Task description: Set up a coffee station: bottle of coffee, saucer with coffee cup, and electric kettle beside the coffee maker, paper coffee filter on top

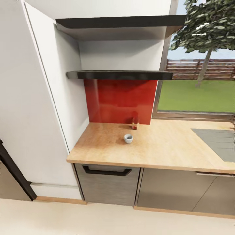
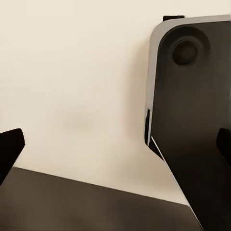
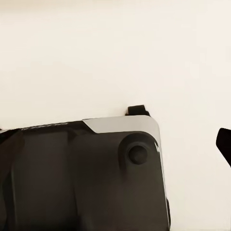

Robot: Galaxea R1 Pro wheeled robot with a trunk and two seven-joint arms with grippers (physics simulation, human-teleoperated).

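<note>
The kitchen countertop (image 1: 169,147) lies ahead in the head view, pale wood over grey cabinets with a red backsplash (image 1: 120,99). A tiny white coffee cup (image 1: 128,138) stands upright directly on the worktop. Just behind it, against the backsplash, stands a small dark brown container with a pale label, which looks like the bottle of coffee (image 1: 134,123). The coffee maker, saucer, paper filter and electric kettle are out of view. My left gripper (image 2: 115,144) hangs open over pale floor beside my dark base (image 2: 192,120). One fingertip (image 3: 224,144) of my right gripper (image 3: 115,144) shows, spread wide above the base.
Two black shelves (image 1: 120,75) (image 1: 120,22) hang above the backsplash, nothing visible on them. A tall white cabinet (image 1: 36,98) bounds the worktop's left end. A grey sink drainer (image 1: 217,140) is at the right, under a window (image 1: 195,94). A drawer with a black handle (image 1: 106,171) is below.
</note>
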